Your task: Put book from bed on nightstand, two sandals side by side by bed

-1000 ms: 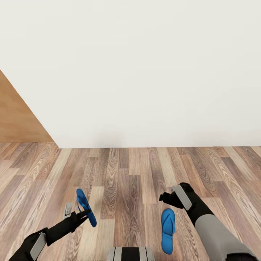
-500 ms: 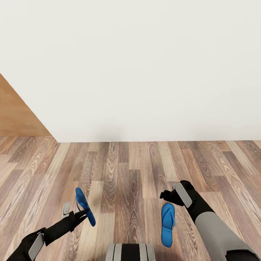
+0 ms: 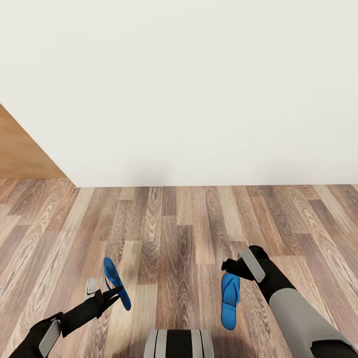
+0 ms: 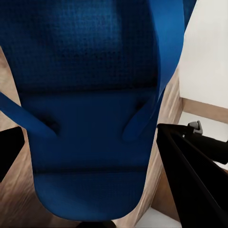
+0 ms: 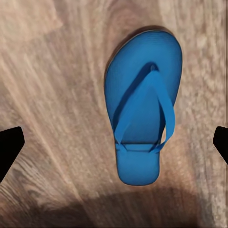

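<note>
Since a moment ago your head camera has tipped or rolled a little, so the line where the wall meets the floor sits higher in the head view, and the bright blue flat flip-flop on the floor (image 3: pixel 230 301) looks a bit closer to your right gripper (image 3: pixel 232 268). Your left gripper (image 3: pixel 110 294) is clamped on the other bright blue flip-flop (image 3: pixel 116 283), which stands up on its edge above the brown wood-plank floor (image 3: pixel 179 233). In the left wrist view that held sandal (image 4: pixel 95 109) is very close, with its straps facing the camera. Your right gripper hangs over the sandal on the floor, near its toe end. In the right wrist view that sandal (image 5: pixel 142 123) lies flat with its straps up, and the two black fingertips (image 5: pixel 9 147) are wide apart, one on each side, not touching it. Ahead of you is a plain white wall (image 3: pixel 199 89), and a light brown wooden panel (image 3: pixel 20 154) leans in at the far left.
</note>
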